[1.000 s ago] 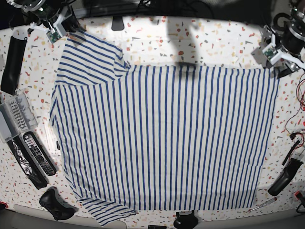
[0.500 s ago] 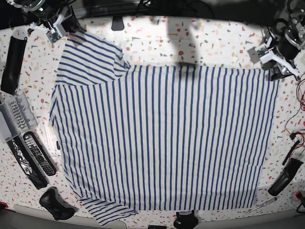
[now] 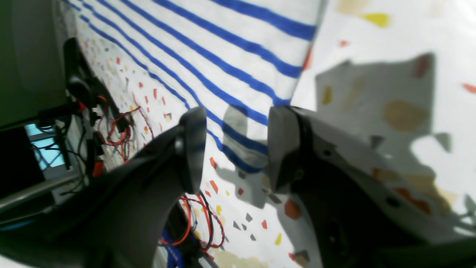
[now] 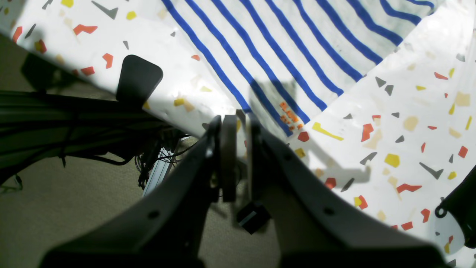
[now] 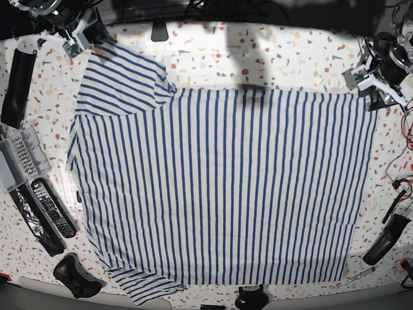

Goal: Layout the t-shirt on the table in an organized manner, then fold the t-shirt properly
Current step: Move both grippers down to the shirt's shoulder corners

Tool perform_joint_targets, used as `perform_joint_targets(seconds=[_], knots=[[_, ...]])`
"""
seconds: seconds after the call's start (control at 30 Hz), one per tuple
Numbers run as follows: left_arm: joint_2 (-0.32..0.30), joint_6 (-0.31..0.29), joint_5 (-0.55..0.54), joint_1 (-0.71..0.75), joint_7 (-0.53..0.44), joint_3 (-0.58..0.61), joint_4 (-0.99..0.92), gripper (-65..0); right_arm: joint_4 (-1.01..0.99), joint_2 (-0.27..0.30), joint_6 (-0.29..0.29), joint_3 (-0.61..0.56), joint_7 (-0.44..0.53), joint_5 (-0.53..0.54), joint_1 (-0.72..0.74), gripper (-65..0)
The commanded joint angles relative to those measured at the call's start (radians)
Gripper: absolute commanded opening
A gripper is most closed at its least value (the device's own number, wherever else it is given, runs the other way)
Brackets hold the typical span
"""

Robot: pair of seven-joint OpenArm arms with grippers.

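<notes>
The t-shirt [image 5: 219, 187] is seen spread flat across the table [image 5: 290, 58], the left gripper [image 3: 236, 149] being held with jaws parted over a hem corner, while the right gripper [image 4: 238, 149] is nearly closed, holding nothing, well above a sleeve edge.

Left gripper [image 3: 234, 149]: two dark grey moulded fingers, rounded flat pads, small recessed screw holes. Right gripper [image 4: 238, 149]: same dark grey plastic, thin disc-like pads. Base view: white wrist brackets, each carrying a small green circuit board [image 5: 359, 75].
</notes>
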Motion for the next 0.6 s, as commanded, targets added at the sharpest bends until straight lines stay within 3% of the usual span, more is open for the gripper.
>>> perform_joint_targets(seconds=[0.0,0.2,0.43,0.5,0.57], knots=[[-0.016,0.019,0.002,-0.017,-0.020,-0.011,-0.005,-40.3,0.018,0.010,0.004,0.006,0.016,0.002,-0.009,-60.3],[0.015,0.013,0.002,-0.079,-0.099,-0.010,-0.103,-40.5,0.018,0.010,0.005,0.006,0.016,0.003,-0.009,-60.3],[0.034,0.008,-0.009,-0.140,-0.104,-0.010,-0.181,-40.5,0.018,0.010,0.004,0.006,0.016,0.003,-0.009,-60.3],[0.040,-0.021,-0.009,-0.151,-0.105,-0.010,-0.188,-41.0,0.018,0.010,0.004,0.006,0.016,0.003,-0.009,-60.3],[0.042,-0.089,-0.009,-0.156,-0.111,-0.010,-0.188,-45.4,0.018,0.010,0.004,0.006,0.016,0.003,-0.009,-60.3]])
